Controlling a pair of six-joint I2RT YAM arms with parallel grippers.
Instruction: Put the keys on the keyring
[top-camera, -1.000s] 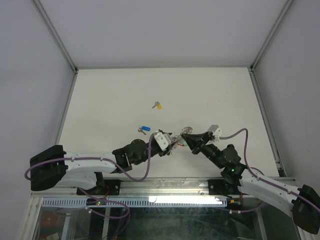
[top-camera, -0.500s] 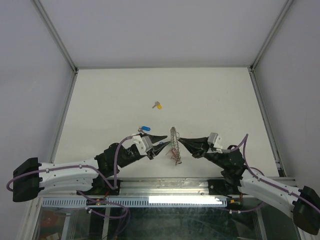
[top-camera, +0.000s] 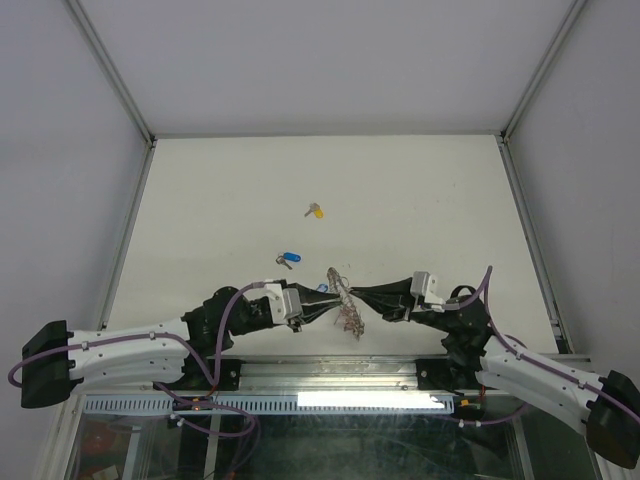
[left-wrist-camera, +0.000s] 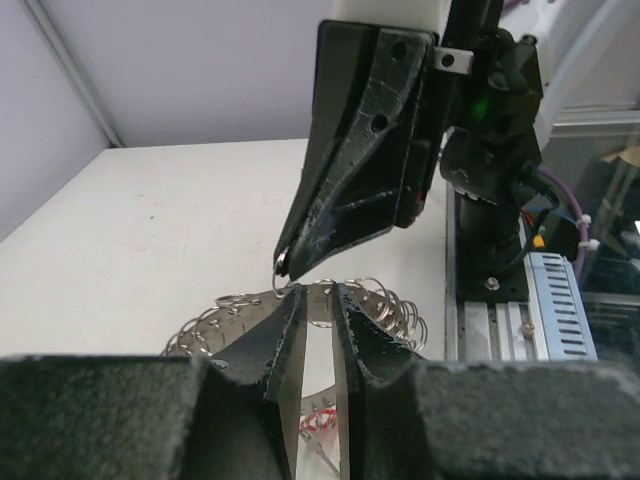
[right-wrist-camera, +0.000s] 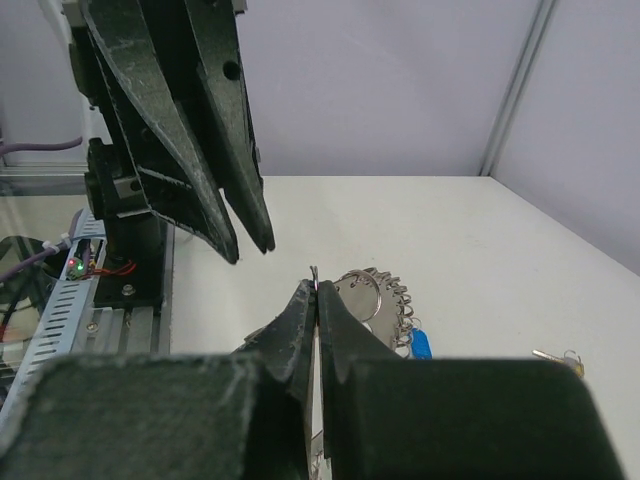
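The keyring (top-camera: 346, 306), a silver ring fringed with small rings and coloured tags, hangs between the two arms near the table's front. My right gripper (top-camera: 352, 293) is shut on its edge; a thin sliver of metal sticks up between the pinched tips (right-wrist-camera: 315, 285). My left gripper (top-camera: 325, 298) faces it from the left, its jaws a narrow gap apart (left-wrist-camera: 317, 290) at the keyring's band (left-wrist-camera: 390, 300). Whether they touch it I cannot tell. Two keys lie loose on the table: one with a blue tag (top-camera: 288, 260), one with a yellow tag (top-camera: 316, 211).
A metal rail (top-camera: 330, 375) with cables runs along the near table edge under both arms. Frame posts (top-camera: 120, 90) and grey walls bound the white tabletop (top-camera: 420, 190). In the right wrist view a blue tag (right-wrist-camera: 420, 343) lies on the table behind the keyring.
The right gripper has swung the keyring down and left, toward the front. The left arm drew back, then came in at the ring, its jaws narrowing.
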